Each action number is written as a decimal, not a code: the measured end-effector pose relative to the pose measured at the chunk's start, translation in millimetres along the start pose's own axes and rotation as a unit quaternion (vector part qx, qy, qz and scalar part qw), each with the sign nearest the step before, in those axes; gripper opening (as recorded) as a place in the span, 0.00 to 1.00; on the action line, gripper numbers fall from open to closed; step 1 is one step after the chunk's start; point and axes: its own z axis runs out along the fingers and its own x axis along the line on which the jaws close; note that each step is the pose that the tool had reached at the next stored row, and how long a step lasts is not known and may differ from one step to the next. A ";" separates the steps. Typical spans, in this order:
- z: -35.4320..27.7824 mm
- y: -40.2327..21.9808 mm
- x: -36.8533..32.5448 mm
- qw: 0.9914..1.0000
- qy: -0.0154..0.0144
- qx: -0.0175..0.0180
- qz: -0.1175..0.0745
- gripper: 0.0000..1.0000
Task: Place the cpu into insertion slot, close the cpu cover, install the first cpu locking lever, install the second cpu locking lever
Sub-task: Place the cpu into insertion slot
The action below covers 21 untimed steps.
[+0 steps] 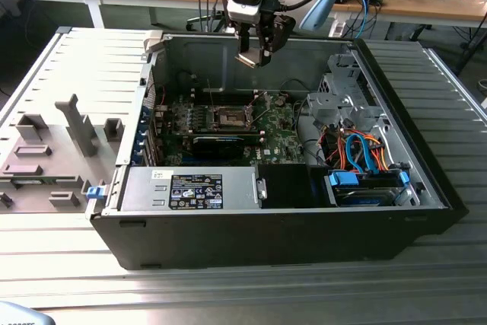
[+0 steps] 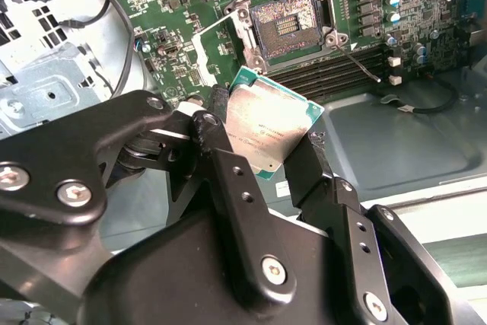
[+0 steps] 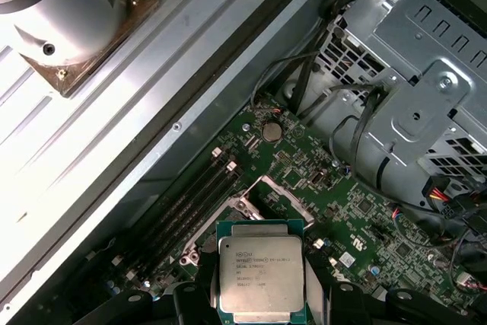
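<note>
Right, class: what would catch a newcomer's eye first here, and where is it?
The cpu, silvery face showing, gripped by its edges in the black tool above the green board. Just beyond it in the second wrist view sits the insertion slot, its dark centre uncovered. In the exterior view the opened computer case lies flat, orange and blue cables at that view's right.

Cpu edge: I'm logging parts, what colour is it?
The cpu has a green border around its silvery face; best in the first wrist view.
</note>
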 end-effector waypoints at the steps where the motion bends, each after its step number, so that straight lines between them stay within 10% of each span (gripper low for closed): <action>1: 0.0 0.0 0.0 1.000 0.000 0.000 0.000 0.54; 21: 0.4 0.0 0.0 1.000 -0.001 0.000 0.009 0.54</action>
